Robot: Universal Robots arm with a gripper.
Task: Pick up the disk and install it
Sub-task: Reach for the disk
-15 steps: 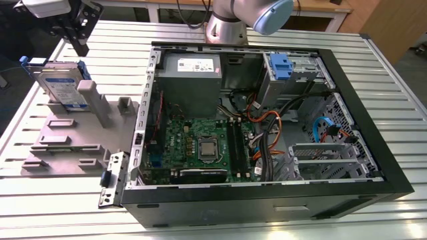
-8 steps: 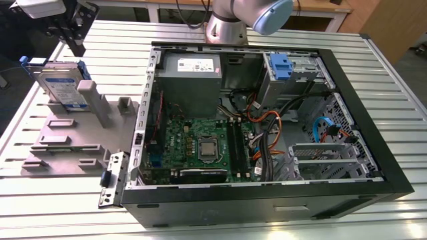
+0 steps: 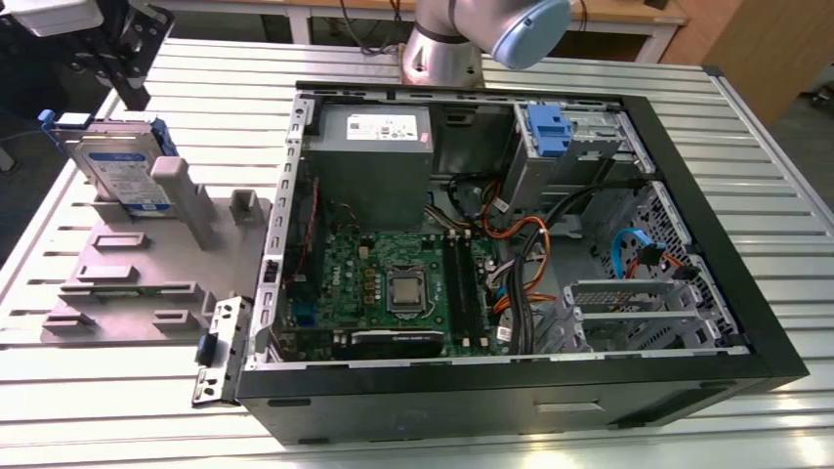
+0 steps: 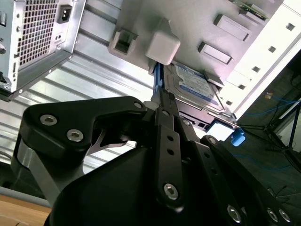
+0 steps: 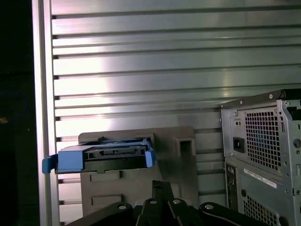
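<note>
The disk (image 3: pixel 117 166) is a silver hard drive with a white-and-blue label and blue side rails. It stands tilted on edge in a grey plastic fixture (image 3: pixel 144 278) at the exterior view's left, outside the computer case. My black gripper (image 3: pixel 111 54) hangs just above and behind the disk, apart from it. The second wrist view shows the gripper (image 4: pixel 162 96) reaching toward the disk (image 4: pixel 195 84) under a fixture post. The first wrist view shows the disk (image 5: pixel 106 157) edge-on, just beyond the gripper (image 5: pixel 158 186).
An open computer case (image 3: pixel 521 391) lies on the slatted aluminium table (image 3: pixel 729 127). Inside it are a grey power supply (image 3: pixel 371 147), a motherboard, cables and a metal drive cage with a blue latch (image 3: pixel 548 132). The arm's base (image 3: pixel 443 44) stands behind the case.
</note>
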